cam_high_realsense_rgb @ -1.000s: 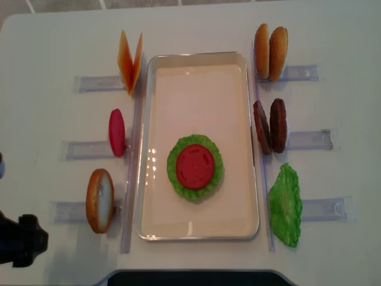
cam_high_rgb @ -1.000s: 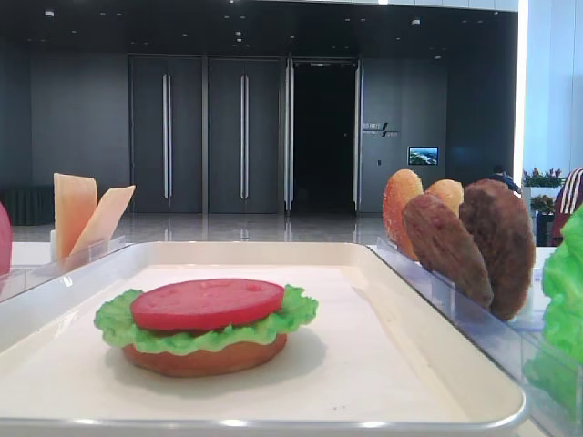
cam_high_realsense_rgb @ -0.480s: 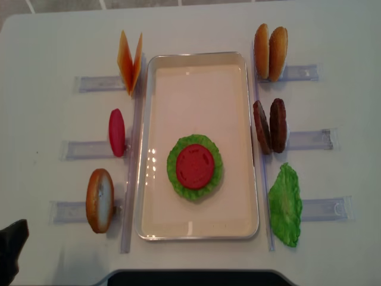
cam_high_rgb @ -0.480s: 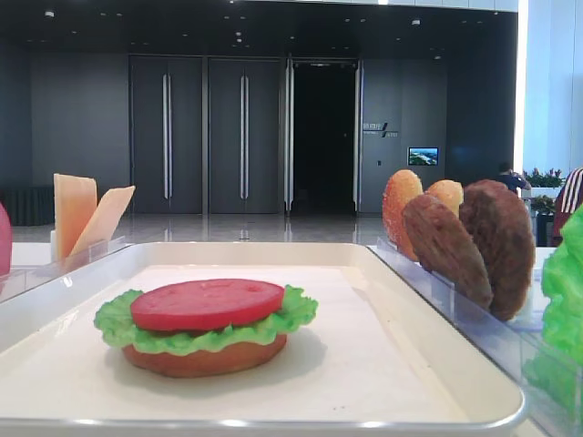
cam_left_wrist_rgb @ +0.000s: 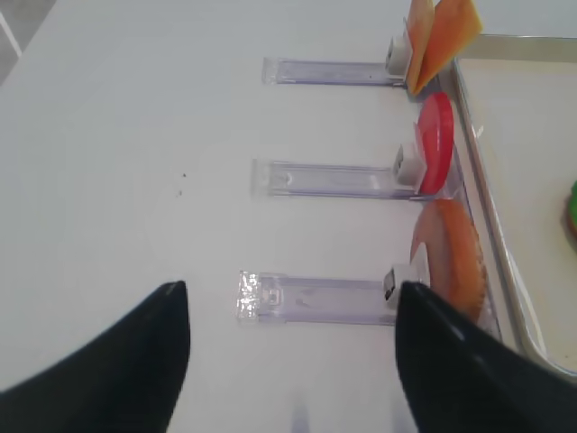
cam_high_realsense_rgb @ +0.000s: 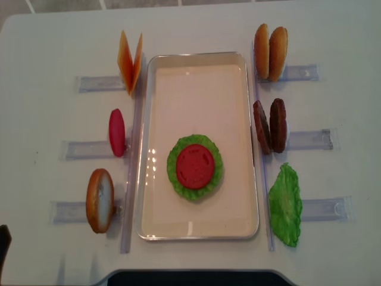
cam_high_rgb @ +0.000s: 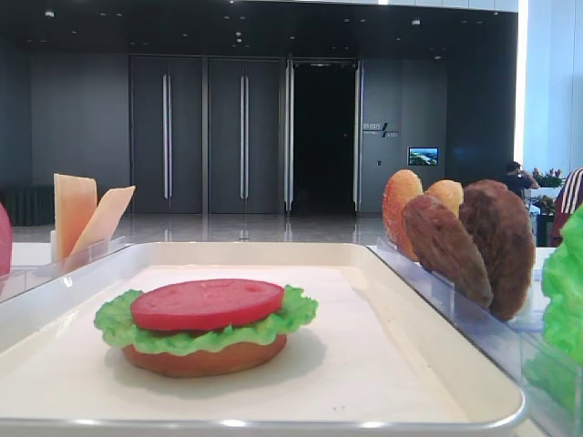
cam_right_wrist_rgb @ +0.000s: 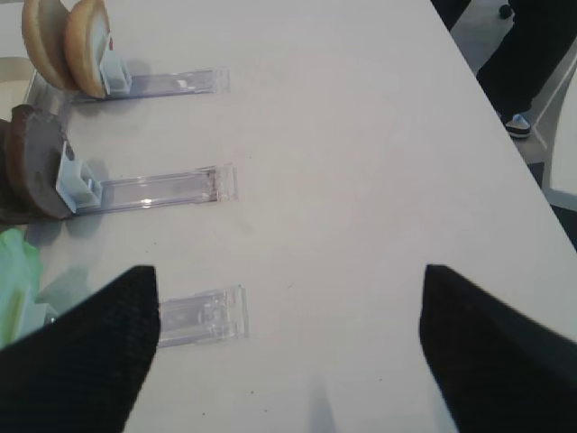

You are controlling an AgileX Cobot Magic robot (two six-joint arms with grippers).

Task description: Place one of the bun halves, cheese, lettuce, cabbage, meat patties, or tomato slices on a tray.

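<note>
Left gripper [cam_left_wrist_rgb: 293, 361]: jaws spread wide, nothing between them, hovering above bare table [cam_high_realsense_rgb: 47, 42] at the near left corner, outboard of the clear plastic holders [cam_left_wrist_rgb: 315, 299]; both dark fingers [cam_left_wrist_rgb: 108, 361] angle up into the wrist view from the lower edge. Right gripper [cam_right_wrist_rgb: 288, 352]: likewise wide and empty, low over the table's right side, well apart from the food.

Tray [cam_high_realsense_rgb: 155, 119]: white, rectangular, long axis running away from the robot, centred on the table. On it, toward the near end: a stack lying flat, bun half [cam_high_rgb: 205, 357] at the bottom, lettuce [cam_high_realsense_rgb: 174, 173] over it, tomato slice [cam_high_realsense_rgb: 195, 166] on top, red face up.

Left of tray, standing on edge in holders: two cheese [cam_high_realsense_rgb: 130, 59] slices leaning in a V at the far end; one tomato slice [cam_high_realsense_rgb: 116, 132]; one bun half [cam_high_realsense_rgb: 99, 199] nearest.

Right of tray: two bun halves [cam_high_realsense_rgb: 270, 52], two meat patties [cam_high_realsense_rgb: 270, 126], one lettuce leaf [cam_high_realsense_rgb: 285, 205] nearest.
</note>
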